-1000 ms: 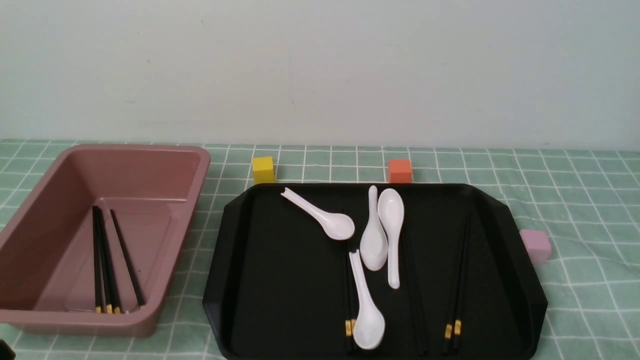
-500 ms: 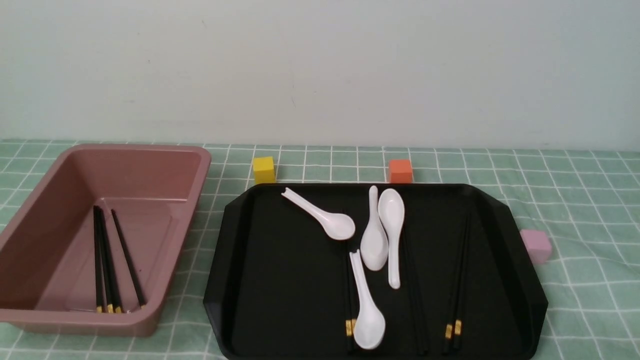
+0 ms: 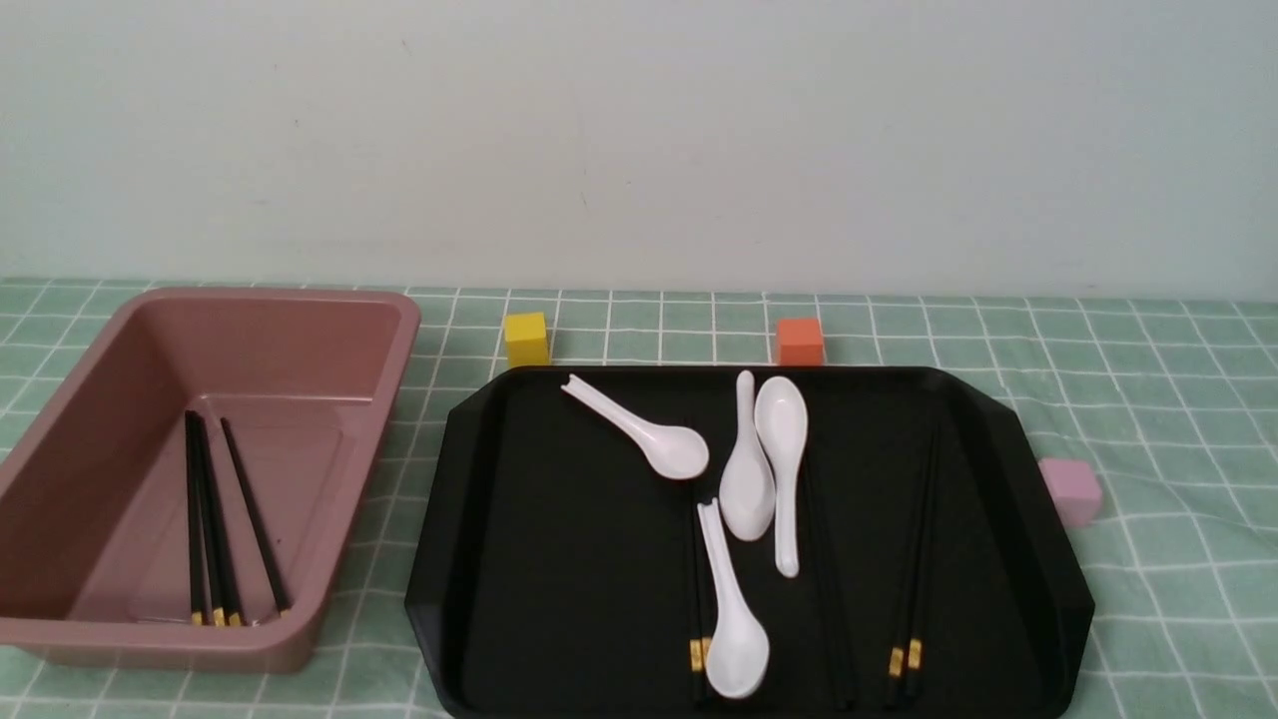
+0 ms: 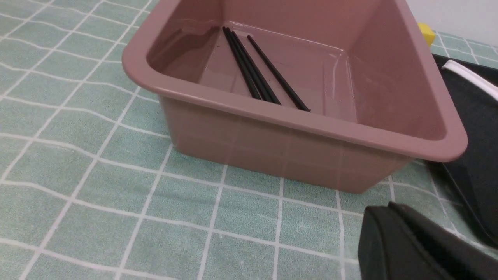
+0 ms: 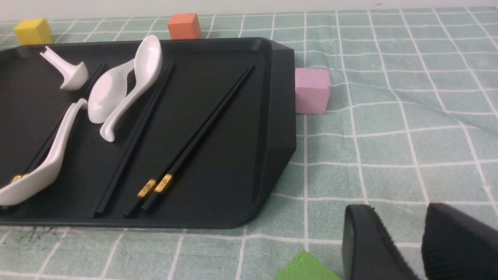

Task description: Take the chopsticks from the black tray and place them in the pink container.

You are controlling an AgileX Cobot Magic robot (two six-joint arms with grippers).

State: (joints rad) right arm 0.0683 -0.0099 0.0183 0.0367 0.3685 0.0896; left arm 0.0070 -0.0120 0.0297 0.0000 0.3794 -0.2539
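The pink container (image 3: 404,330) stands at the left with four chopsticks (image 3: 210,519) lying on its floor; in the left wrist view they are the chopsticks (image 4: 256,70) inside the container (image 4: 272,112). The black tray (image 3: 559,599) fills the middle. On it lies a gold-banded pair (image 3: 914,559), a further dark pair beside it, and a pair (image 3: 696,639) partly under a spoon. My left gripper (image 4: 385,208) hangs shut and empty over the cloth just outside the container's near wall. My right gripper (image 5: 398,210) is open and empty over the cloth beside the tray (image 5: 272,116). Neither gripper shows in the front view.
Several white spoons (image 3: 781,439) lie on the tray among the chopsticks. A yellow cube (image 3: 526,339) and an orange cube (image 3: 799,342) sit behind the tray, and a pale pink cube (image 3: 1070,489) is at its right. A green block (image 5: 307,268) lies close to my right gripper.
A dark bit of my left gripper at the front view's bottom left corner one second ago has gone out of that view. Nothing else moved.
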